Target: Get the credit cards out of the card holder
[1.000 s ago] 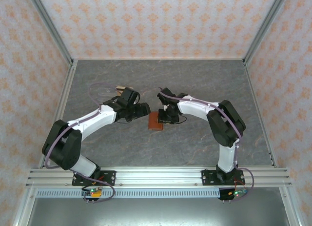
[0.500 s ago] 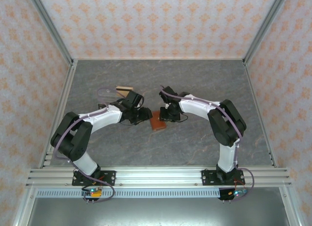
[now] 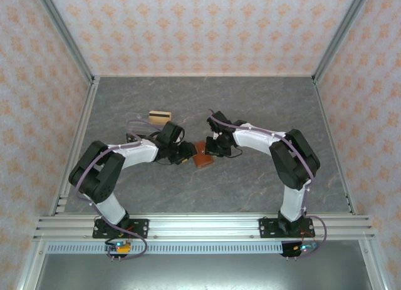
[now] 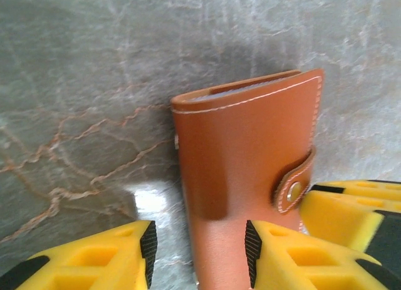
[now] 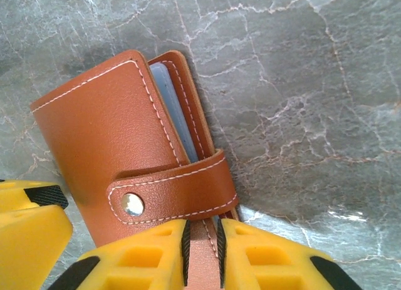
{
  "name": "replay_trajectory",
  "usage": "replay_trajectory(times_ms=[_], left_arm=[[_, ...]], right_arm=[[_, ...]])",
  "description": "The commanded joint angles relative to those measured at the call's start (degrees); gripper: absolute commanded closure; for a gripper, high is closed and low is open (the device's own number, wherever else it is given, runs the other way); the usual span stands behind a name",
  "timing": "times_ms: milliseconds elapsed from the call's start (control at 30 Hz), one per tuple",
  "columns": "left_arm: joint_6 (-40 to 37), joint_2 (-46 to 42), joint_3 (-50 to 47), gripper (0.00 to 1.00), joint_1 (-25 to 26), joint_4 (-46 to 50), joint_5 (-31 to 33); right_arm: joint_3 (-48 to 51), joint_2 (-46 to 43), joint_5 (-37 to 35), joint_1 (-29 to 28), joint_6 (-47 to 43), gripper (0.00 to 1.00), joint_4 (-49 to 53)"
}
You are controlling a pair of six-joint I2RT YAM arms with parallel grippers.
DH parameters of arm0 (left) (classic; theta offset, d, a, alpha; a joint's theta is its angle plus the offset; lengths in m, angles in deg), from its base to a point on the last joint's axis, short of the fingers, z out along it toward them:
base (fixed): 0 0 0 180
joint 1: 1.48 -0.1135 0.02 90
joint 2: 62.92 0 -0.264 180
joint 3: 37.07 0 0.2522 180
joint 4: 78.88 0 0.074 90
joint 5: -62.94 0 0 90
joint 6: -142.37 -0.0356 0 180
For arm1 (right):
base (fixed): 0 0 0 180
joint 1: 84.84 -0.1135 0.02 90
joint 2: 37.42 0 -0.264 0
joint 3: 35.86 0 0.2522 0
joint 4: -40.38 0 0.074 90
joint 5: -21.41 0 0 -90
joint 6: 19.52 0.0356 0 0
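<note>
— First entry?
— One card holder [image 5: 113,139], red-brown leather, folded, its strap [image 5: 175,183] with a metal stud [image 5: 133,204] lying across the cover. It rests on the grey marbled tabletop [image 3: 250,102], between the two arms.
— The right gripper [image 5: 202,230]?
— Jaws pinched on a leather edge of the card holder.
— The left gripper [image 4: 199,230]?
— Jaws apart, straddling the holder's end. One finger is against it, with a gap at the other.
— Anything loose?
— One tan credit card [image 3: 160,117], dark stripe, flat on the tabletop beyond the left arm, well apart from the holder.
</note>
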Motion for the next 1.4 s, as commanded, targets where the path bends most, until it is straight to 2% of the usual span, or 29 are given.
replay_trajectory(times_ms=[0,467,667,1033,1167,1367], left_arm=[[1.9,0.9,-1.1,0.58,0.5,-3.9,-1.2],[2.2,3.1,-0.7,0.58,0.5,-7.3,-3.4],[4.6,2.1,-2.9,0.58,0.6,-18.1,-9.0],[3.9,-0.2,-4.5,0.60,0.6,-22.6,-10.9],[2.8,-0.8,-4.4,0.63,0.6,-20.9,-9.7],[2.8,-1.7,-4.4,0.77,0.6,-18.1,-5.8]], right_arm=[[1.0,-0.3,0.2,0.3,0.9,0.79,-0.6],[1.6,1.2,0.6,0.3,1.9,0.80,-1.0],[1.5,1.4,0.5,0.5,2.3,0.81,-1.4],[2.0,0.4,4.7,1.6,3.0,0.80,-3.3],[1.9,-0.2,4.7,1.7,2.9,0.79,-3.0],[2.5,-3.6,3.1,2.3,2.6,0.74,-3.0]])
